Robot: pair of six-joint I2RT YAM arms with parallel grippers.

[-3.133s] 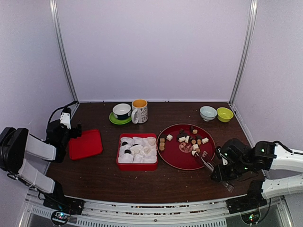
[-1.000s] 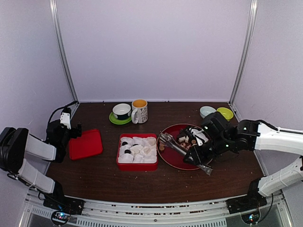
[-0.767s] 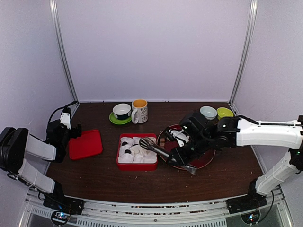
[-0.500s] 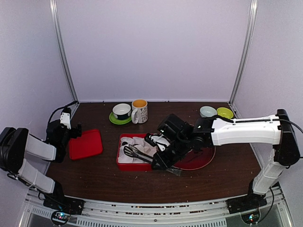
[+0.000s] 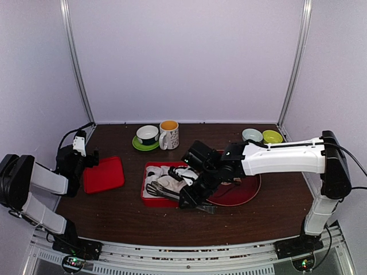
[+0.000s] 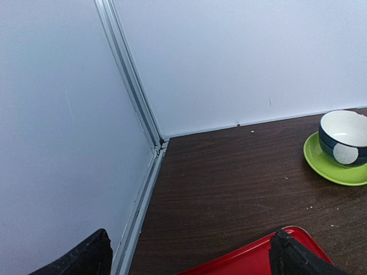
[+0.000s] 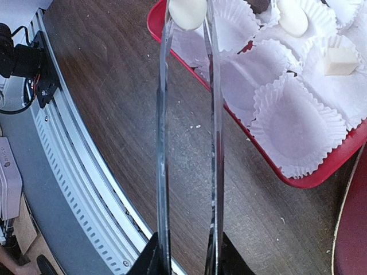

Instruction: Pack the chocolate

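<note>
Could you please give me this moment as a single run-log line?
step: place | right gripper: shut on tongs, white chocolate pinched over red box | left gripper: open beside red lid

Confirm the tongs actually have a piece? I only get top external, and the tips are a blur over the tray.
Observer: Yes. Right wrist shows a cream-white round chocolate pinched at the tips of the tongs.
Operator: Any free cups?
Observer: Yes. The paper cup by the rim of the tray is empty. One beside it holds a cream cube.
Operator: Left arm carrying anything?
Observer: No. Left wrist shows the left gripper with its jaws wide apart, holding nothing.
</note>
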